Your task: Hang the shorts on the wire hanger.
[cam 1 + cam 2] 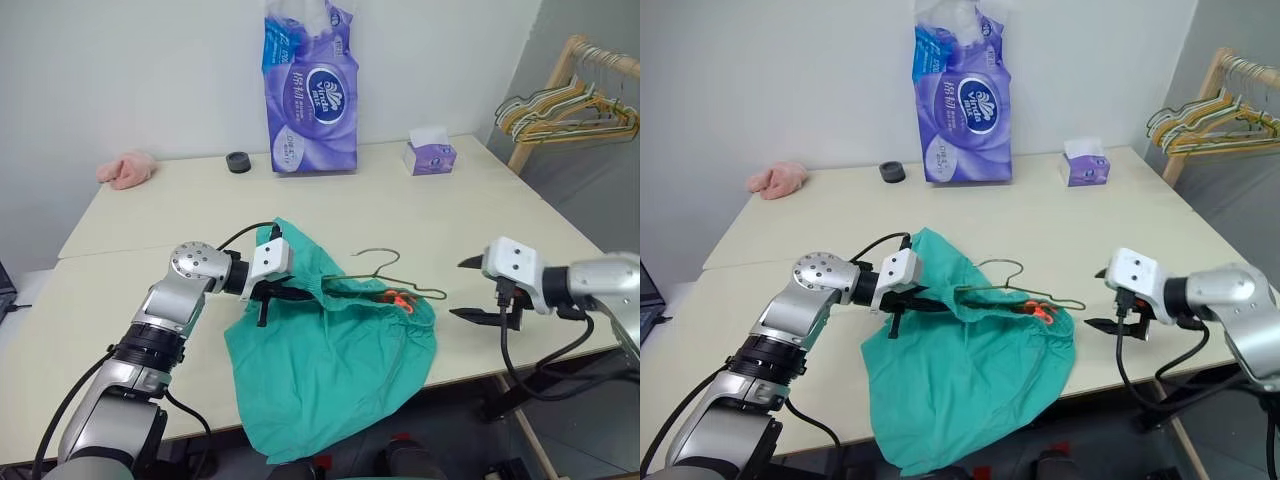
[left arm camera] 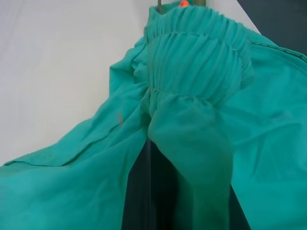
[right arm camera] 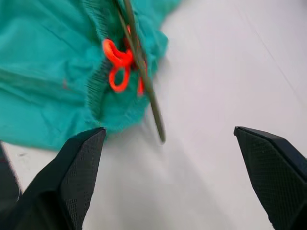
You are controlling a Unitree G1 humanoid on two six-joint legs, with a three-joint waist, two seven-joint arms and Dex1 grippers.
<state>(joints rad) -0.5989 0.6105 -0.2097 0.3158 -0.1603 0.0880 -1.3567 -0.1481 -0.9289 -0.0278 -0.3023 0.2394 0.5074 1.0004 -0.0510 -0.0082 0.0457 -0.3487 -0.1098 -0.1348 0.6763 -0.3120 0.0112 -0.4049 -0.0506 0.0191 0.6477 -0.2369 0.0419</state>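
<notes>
Pale bench: shorts draped off front edge, soft, limp. Left gripper fingers clamped on waistband and wire hanger. Right gripper fingers apart, nearby; take waistband's free side.

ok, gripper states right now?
Left gripper: shut on the shorts.
Right gripper: open, holding nothing.
</notes>
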